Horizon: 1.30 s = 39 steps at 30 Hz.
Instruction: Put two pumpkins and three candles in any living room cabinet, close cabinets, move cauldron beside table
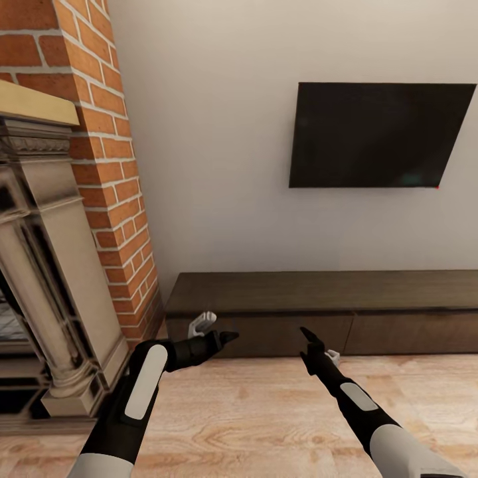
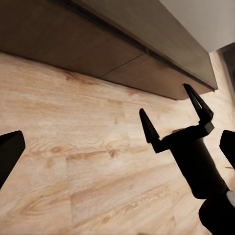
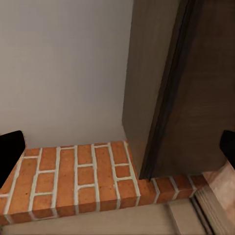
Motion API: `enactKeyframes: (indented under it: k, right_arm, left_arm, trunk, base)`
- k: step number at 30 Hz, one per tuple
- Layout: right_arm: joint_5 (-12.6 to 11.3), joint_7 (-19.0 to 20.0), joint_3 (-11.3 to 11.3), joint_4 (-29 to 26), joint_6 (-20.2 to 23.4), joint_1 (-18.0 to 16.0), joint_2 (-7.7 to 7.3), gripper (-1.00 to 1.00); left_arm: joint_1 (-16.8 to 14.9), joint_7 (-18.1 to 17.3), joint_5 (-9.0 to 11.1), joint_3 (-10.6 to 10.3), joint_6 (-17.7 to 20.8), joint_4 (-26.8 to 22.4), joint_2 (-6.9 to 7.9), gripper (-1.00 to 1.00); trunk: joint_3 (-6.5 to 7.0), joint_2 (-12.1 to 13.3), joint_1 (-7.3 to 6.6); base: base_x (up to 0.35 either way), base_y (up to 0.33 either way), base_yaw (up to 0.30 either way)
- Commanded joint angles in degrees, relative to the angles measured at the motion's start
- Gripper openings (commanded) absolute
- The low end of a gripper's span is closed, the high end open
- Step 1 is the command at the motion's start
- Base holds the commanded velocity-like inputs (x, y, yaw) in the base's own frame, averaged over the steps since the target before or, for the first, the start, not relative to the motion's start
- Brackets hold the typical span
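- Your left end effector [image 1: 222,338] hangs low over the floor [image 1: 265,411], fingers spread and empty, pointing across toward your right arm.
- Your right end effector [image 2: 174,115] is also parted with nothing between its fingers, as the left wrist view shows plainly; in the head view it sits at [image 1: 311,340], aimed up and forward at the cabinet front.
- Straight ahead of both, just beyond the fingertips, lies the cabinet [image 1: 318,312]. Its long axis runs side to side along the wall, from the brick chimney [image 1: 106,166] out past the right edge of the head view.
- Both end effectors sit near the cabinet's left end; the left one is nearer the left corner, the right one nearer the seam between the first two drawer fronts [image 2: 100,77].
- The cabinet looks dark brown, low and flat-fronted, with no handles, and every front in view sits flush, so it reads as closed. Its top is bare.
- To open a drawer you likely need to catch an edge or the shadow gap under the top.
- A black television [image 1: 378,136] hangs on the wall above it.
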Motion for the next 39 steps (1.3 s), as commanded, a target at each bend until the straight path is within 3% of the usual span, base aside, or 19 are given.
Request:
enactKeyframes:
  k: [1, 7, 13, 19, 30, 39]
  right_arm:
    - [-0.6, 0.4, -0.1, 0.0, 0.5, -0.1, 0.00, 1.00]
    - [-1.3, 6.5, -0.1, 0.0, 0.6, -0.1, -0.02, 1.00]
    - [-1.3, 9.5, -0.1, 0.0, 0.7, -0.1, -0.22, 1.00]
    - [-1.1, 10.4, 0.1, 0.0, 0.6, -0.1, -0.41, 1.00]
    - [-0.8, 10.5, 0.3, 0.0, 0.3, -0.1, -0.88, 1.00]
    - [-0.8, 10.5, 0.3, 0.0, 0.5, -0.1, -0.87, 1.00]
  left_arm:
    - [0.0, 0.1, 0.3, 0.0, 0.2, 0.0, -0.02, 1.00]
    - [0.0, 0.1, 2.8, 0.1, 0.2, -0.2, -0.02, 1.00]
    - [0.0, 0.0, 5.7, 0.1, 0.3, -0.4, -0.02, 1.00]
    - [0.0, 0.0, 7.9, 0.2, 0.3, -0.4, 0.04, 1.00]
    - [0.0, -0.1, 13.0, 0.0, 0.3, -0.5, 2.15, 1.00]
    - [0.0, -0.1, 13.5, -0.2, 0.4, -0.5, 2.28, 1.00]
  trunk:
    - [-0.24, -0.4, 0.22]
    - [-1.32, -2.8, 1.53]
    - [-2.40, -5.3, 2.85]
    - [-3.47, -7.7, 4.17]
    - [-5.45, -12.1, 6.59]
    - [-7.06, -15.7, 8.56]
  base:
    - [0.000, 0.000, 0.000]
    - [0.000, 0.000, 0.000]
    - [0.000, 0.000, 0.000]
    - [0.000, 0.000, 0.000]
    - [0.000, 0.000, 0.000]
    - [0.000, 0.000, 0.000]
